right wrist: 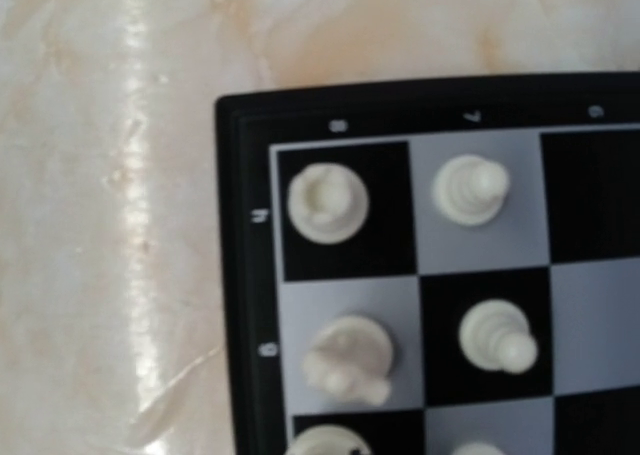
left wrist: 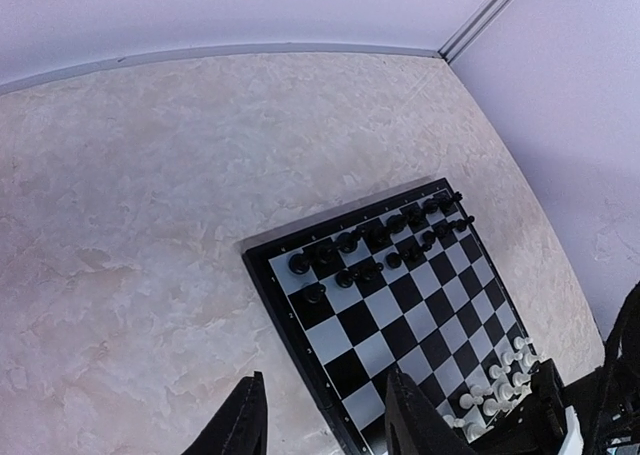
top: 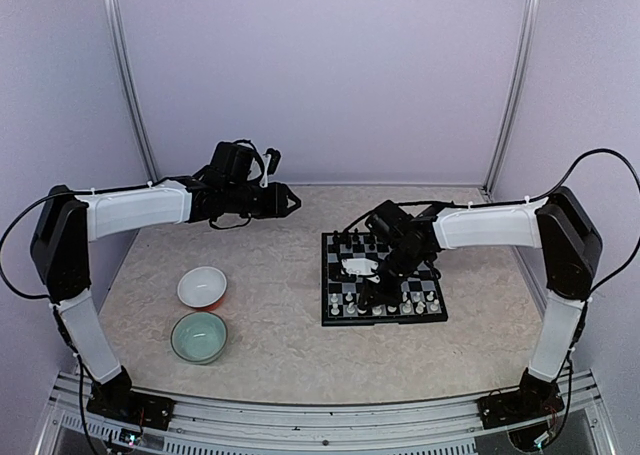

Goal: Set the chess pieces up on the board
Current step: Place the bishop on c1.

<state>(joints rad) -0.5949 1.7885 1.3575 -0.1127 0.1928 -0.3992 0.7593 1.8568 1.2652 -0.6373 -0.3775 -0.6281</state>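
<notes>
From above: board [top: 327,275] on the counter [top: 270,345], right of centre, black chess pieces [top: 356,243] along its far edge, white ones nearest. Right claw [top: 378,287] pinched shut, low over it. Left claw [top: 290,201] aloft, well apart.
Left wrist: fingers [left wrist: 240,425] parted, empty.
Right wrist: white pieces standing at a board corner.

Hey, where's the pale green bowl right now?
In the top view, the pale green bowl sits on the left half of the table, just nearer the front edge than the white bowl and well left of the chessboard.
</notes>
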